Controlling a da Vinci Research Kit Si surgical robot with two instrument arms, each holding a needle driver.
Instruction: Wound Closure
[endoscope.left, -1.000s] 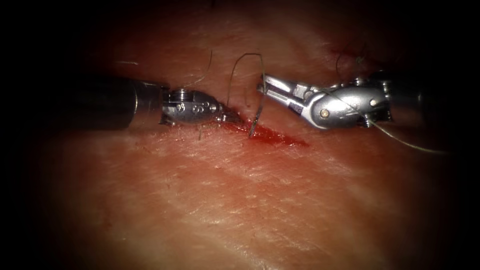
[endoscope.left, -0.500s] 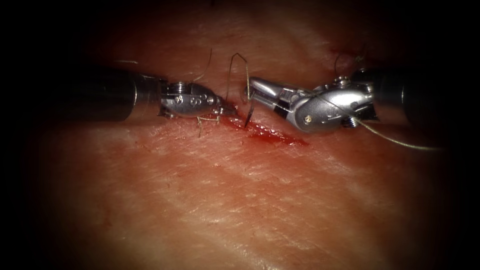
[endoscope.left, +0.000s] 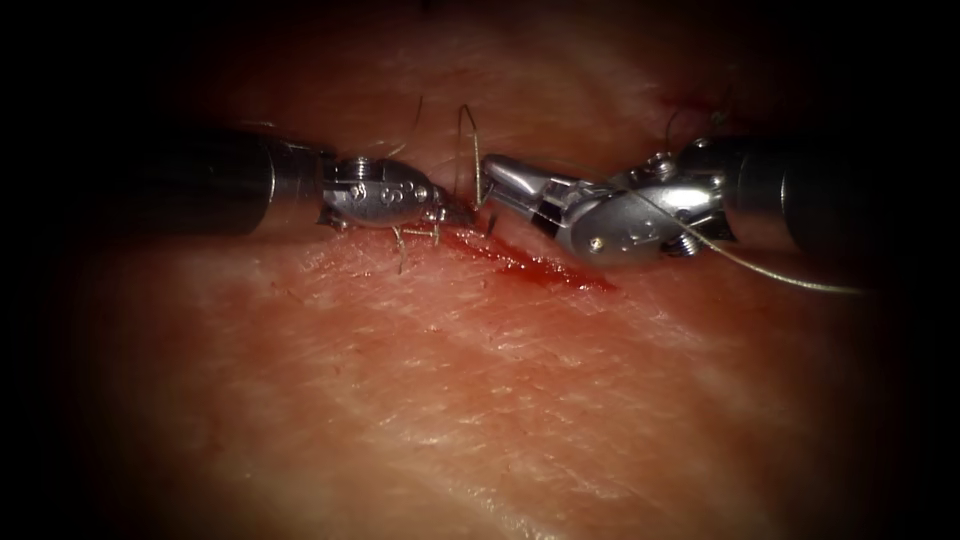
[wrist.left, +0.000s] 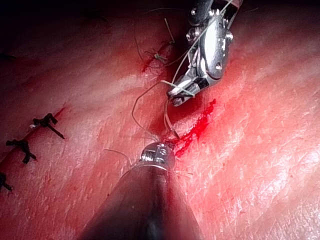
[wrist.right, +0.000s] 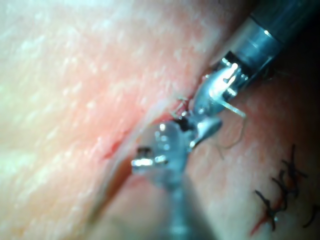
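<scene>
Tissue (endoscope.left: 480, 380): pale pink pork belly with a fine skin grain under both tools; also seen in the left wrist view (wrist.left: 260, 165) and the right wrist view (wrist.right: 75, 75).
Cut (endoscope.left: 540, 268): a slanting line, marked by red fluid (endoscope.left: 560, 275), running from between the two tool tips down toward the right.
Left tool (endoscope.left: 455, 212): comes in from the left; its jaws are closed on the tissue edge at the left end of the cut. In the left wrist view (wrist.left: 167, 145) its tip presses into the tissue beside the red fluid.
Right tool (endoscope.left: 490, 170): comes in from the right; its jaws are clamped on the needle, near the upper part of its curve.
Needle (endoscope.left: 492, 215): a short dark stretch hangs below the right tool's jaws, with its tip at the cut just right of the left tool's tip; whether the tip is in the tissue I cannot tell.
Thread (endoscope.left: 465, 140): a thin loop rises above the two tips; another strand (endoscope.left: 780, 275) trails across the right tool's wrist and off to the right.
Older stitches (wrist.left: 35, 135): dark knotted ties well apart from the cut, also in the right wrist view (wrist.right: 280, 195).
</scene>
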